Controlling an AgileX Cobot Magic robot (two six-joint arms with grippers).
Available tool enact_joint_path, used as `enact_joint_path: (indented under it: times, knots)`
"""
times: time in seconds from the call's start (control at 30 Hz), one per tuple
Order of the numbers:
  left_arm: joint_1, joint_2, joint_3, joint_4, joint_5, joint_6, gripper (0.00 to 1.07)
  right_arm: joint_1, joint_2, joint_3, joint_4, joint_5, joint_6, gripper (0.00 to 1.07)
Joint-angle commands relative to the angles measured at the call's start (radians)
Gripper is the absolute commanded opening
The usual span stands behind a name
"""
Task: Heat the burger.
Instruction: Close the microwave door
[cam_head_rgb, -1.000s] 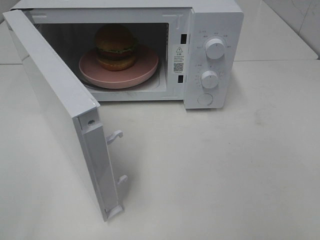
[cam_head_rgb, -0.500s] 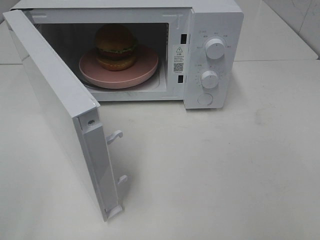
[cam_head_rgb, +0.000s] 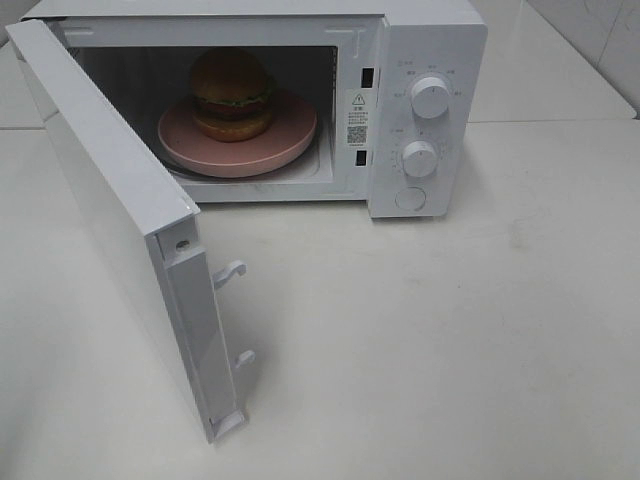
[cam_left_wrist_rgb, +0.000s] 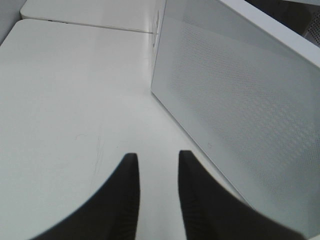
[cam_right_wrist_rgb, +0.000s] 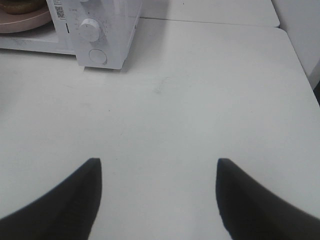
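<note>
As the tall, glossy-bunned burger (cam_head_rgb: 232, 92) is likely soft, light and crushable, handle it by the stiff round pink plate (cam_head_rgb: 292, 140) beneath it, inside the white microwave (cam_head_rgb: 430, 40), upper left. The left pincer (cam_left_wrist_rgb: 157, 167) stands narrow and empty; the right pincer (cam_right_wrist_rgb: 159, 172) stands wide and empty.

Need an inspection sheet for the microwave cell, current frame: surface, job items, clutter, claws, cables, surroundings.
Surface: white table, faint scuffs, nothing on it but the microwave.
Job's things: burger sits on the pink plate inside the microwave; door swung wide open; two dials on the panel.
Clutter: nothing seen.
Grippers: left claw jaws narrowly apart, empty, beside the door's outer face; right claw jaws wide apart, empty, over the table.
Cables: nothing seen.
Surroundings: pale tiled wall at the far right.
</note>
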Motion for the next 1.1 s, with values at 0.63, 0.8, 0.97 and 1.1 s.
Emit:
enact_joint_path:
  times: [0.63, 0.8, 0.97, 1.1]
  knots:
    - [-0.005, 0.335, 0.248, -0.076, -0.798, 0.109, 0.0, -0.006, -0.029, 0.003, 0.003, -0.006, 0.0, 0.65]
    - [-0.005, 0.413, 0.249, -0.072, -0.882, 0.109, 0.0, -0.006, -0.029, 0.003, 0.003, -0.006, 0.0, 0.65]
    - [-0.005, 0.535, 0.249, -0.044, -0.99, 0.104, 0.0, -0.006, -0.029, 0.003, 0.003, -0.006, 0.0, 0.65]
    - [-0.005, 0.644, 0.249, 0.009, -1.157, 0.096, 0.0, -0.006, -0.029, 0.003, 0.003, -0.006, 0.0, 0.65]
